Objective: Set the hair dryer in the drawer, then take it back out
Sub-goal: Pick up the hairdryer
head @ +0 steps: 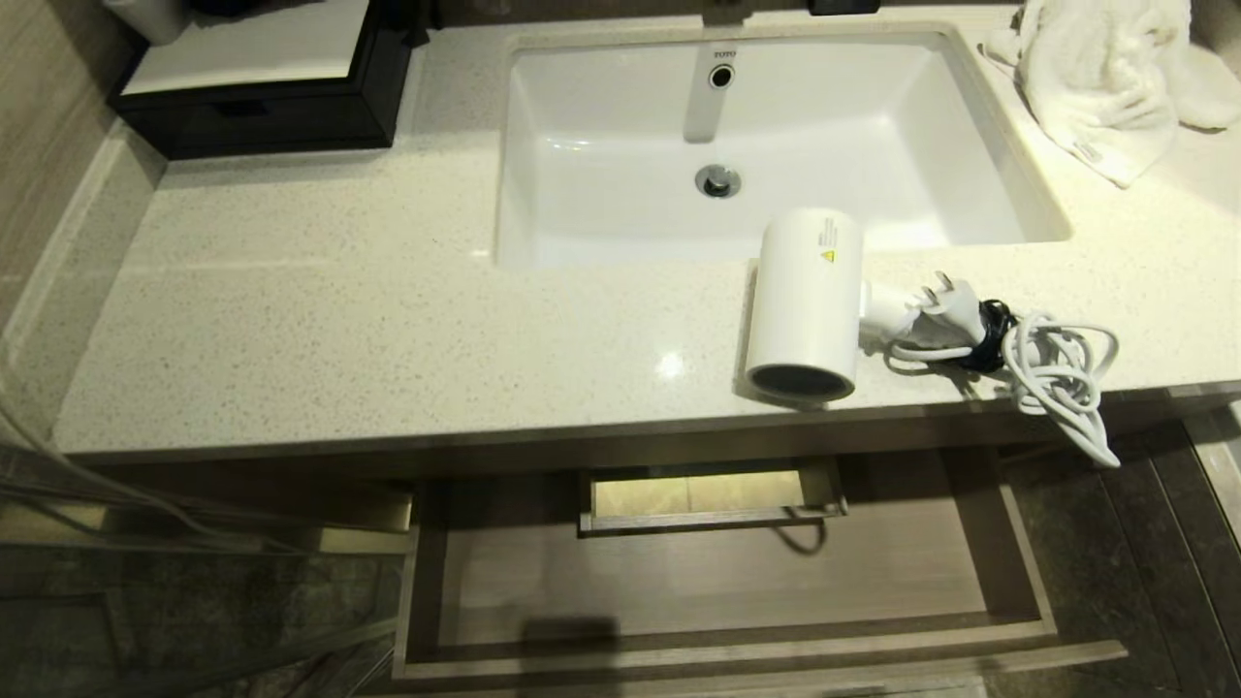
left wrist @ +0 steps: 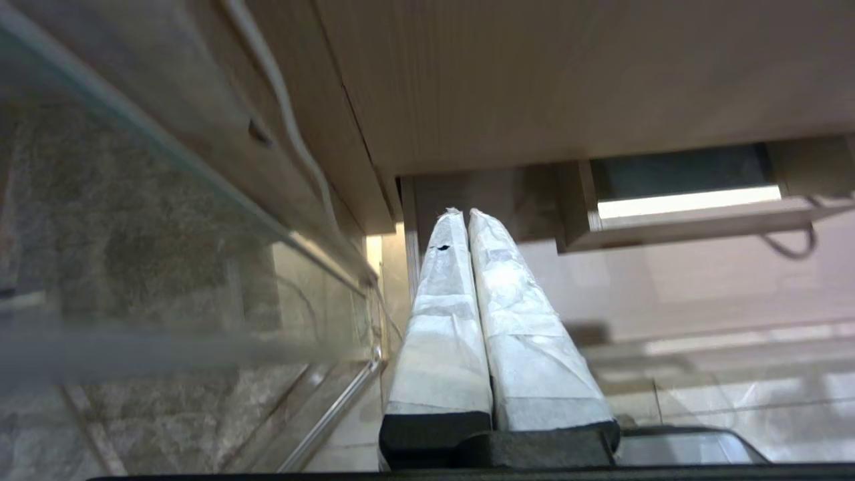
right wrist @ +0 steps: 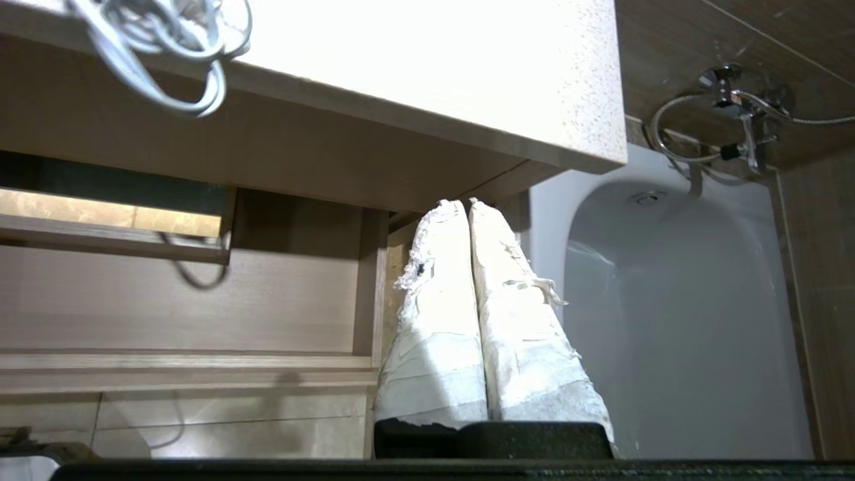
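Observation:
The white hair dryer [head: 807, 302] lies on the speckled countertop [head: 388, 320] in front of the sink, its barrel mouth facing the counter's front edge. Its plug and coiled grey-white cord [head: 1057, 373] trail to the right and hang over the edge; the cord [right wrist: 167, 40] also shows in the right wrist view. Below the counter the light-brown drawer [head: 717, 582] stands pulled open and holds nothing, with a boxed cut-out [head: 708, 494] at mid-back. Neither arm shows in the head view. My left gripper [left wrist: 462, 214] is shut by the drawer's left side. My right gripper [right wrist: 462, 204] is shut near the drawer's right side.
A white sink [head: 766, 145] is set into the counter behind the dryer. A black box [head: 262, 87] stands at the back left, a white towel [head: 1105, 78] at the back right. A glass panel [left wrist: 133, 220] stands to the left, a bathtub [right wrist: 674, 314] to the right.

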Available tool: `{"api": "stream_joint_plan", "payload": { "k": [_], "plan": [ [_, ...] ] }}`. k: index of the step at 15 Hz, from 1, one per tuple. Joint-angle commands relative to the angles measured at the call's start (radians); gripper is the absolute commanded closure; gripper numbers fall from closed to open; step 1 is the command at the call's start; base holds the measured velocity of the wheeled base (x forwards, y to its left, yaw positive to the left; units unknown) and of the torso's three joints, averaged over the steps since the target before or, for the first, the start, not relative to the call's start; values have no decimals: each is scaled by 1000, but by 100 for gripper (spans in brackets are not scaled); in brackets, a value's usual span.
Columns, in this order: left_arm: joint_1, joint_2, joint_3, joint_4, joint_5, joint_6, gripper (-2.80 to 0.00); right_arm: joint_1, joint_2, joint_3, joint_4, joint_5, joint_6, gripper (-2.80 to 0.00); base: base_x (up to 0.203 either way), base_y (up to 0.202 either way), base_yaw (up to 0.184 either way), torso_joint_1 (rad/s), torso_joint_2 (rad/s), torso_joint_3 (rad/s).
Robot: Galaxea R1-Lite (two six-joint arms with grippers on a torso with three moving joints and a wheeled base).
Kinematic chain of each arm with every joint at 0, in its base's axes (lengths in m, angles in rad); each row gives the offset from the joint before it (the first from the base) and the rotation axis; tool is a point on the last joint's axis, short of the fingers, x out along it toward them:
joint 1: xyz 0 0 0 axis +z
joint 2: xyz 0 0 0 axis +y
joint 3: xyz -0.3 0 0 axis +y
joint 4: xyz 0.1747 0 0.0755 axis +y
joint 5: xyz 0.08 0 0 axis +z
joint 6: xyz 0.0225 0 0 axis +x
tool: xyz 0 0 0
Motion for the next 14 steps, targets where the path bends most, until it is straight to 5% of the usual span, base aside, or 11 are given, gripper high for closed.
{"api": "stream_joint_plan", "payload": {
  "k": [1, 5, 6, 10, 14],
  "plan": [
    [0, 0, 2, 0, 0, 0, 0, 1, 38, -10, 13, -9, -2, 0, 0, 0, 0, 325, -149, 161],
    [1, 0, 1, 0, 0, 0, 0, 22, 176, -103, 47, -5, -1, 0, 0, 0, 0, 92, -44, 43],
    [0, 0, 2, 0, 0, -1, 0, 54, 208, -137, 82, 14, 1, -280, 0, 0, 0, 0, 0, 0],
    [1, 0, 0, 0, 0, 0, 0, 120, 341, -283, 185, 119, -92, -280, 0, 0, 0, 0, 0, 0],
    [0, 0, 2, 0, 0, 0, 0, 198, 464, -409, 253, 138, -455, -280, 0, 0, 0, 0, 0, 0]
  ]
}}
